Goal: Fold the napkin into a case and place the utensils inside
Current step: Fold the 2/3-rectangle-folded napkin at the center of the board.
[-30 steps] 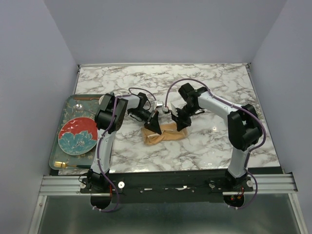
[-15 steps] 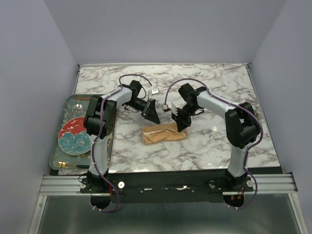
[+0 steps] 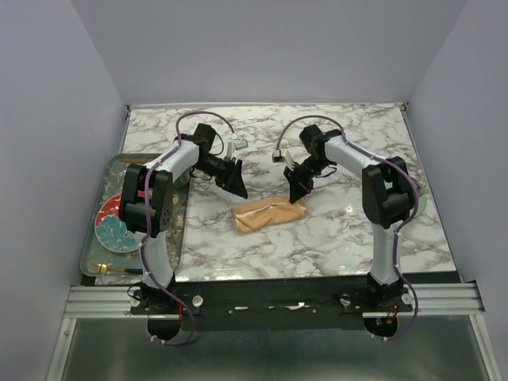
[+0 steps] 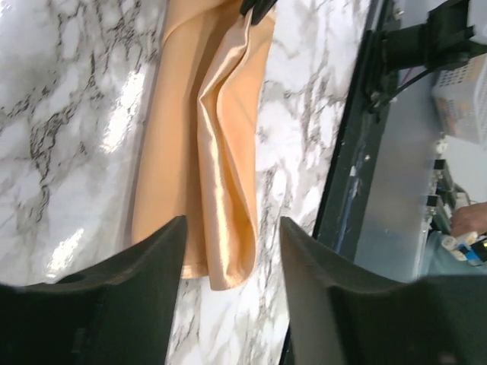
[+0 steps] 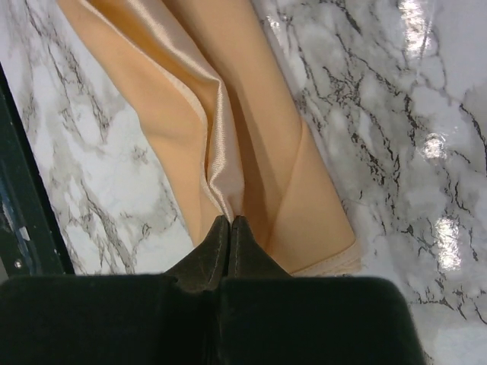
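Observation:
The peach-orange napkin (image 3: 267,214) lies folded into a narrow case on the marble table, with a raised ridge along it (image 4: 209,152). My right gripper (image 3: 298,195) is shut and pinches that ridge at the napkin's right end (image 5: 230,222); the cloth (image 5: 251,129) runs away from the tips. My left gripper (image 3: 236,183) is open and empty, above the table behind the napkin's left end, with the cloth's end showing between its fingers (image 4: 228,296). A gold fork (image 3: 101,268) lies at the near end of the tray.
A grey patterned tray (image 3: 98,198) sits at the table's left edge with a red and blue plate (image 3: 115,226) on it, partly hidden by my left arm. The black front rail (image 3: 278,295) runs along the near edge.
My left gripper has let go of the napkin's left end and drawn back and left, open. The napkin now lies flatter. My right gripper stays shut at the right end.

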Robot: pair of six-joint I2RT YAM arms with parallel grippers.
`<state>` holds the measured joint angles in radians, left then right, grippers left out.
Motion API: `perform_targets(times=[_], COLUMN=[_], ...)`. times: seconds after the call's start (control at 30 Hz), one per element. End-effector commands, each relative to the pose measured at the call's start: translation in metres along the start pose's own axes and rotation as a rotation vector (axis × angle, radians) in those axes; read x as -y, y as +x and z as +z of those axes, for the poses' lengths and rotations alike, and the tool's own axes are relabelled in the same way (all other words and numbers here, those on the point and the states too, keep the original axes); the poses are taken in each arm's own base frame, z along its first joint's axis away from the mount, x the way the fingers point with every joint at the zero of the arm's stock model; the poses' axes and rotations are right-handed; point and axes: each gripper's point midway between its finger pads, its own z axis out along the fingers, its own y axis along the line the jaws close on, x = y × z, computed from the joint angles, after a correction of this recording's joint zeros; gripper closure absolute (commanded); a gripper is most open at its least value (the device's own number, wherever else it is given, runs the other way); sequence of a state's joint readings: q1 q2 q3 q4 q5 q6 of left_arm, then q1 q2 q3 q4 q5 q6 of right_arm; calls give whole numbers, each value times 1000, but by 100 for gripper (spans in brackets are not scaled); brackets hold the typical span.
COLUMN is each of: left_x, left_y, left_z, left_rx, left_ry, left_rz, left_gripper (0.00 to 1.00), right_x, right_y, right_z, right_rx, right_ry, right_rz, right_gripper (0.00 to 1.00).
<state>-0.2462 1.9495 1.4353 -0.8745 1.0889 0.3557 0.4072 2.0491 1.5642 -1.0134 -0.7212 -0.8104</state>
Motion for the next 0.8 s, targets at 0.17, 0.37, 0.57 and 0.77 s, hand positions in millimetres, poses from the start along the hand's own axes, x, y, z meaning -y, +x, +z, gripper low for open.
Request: perform_targets(times=[0.17,0.37,0.57,0.77], left_x=[-18,-14,-15,-13], left_y=[17,33,45,53], left_z=[-5,8,15,13], left_rx=[-92,-155,-200,-219], left_ry=[-165,-161,-173,-180], left_rz=[109,95,47,18], left_gripper=[34,35,40,44], right_x=[25,30,32,35], right_y=[0,7,14,18], right_z=[10,17,20,22], right_rx=[35,28,6,-10], right_ry=[-71,-88,-81,-71], right_rz=[237,305,323,331], right_gripper=[99,99,99,99])
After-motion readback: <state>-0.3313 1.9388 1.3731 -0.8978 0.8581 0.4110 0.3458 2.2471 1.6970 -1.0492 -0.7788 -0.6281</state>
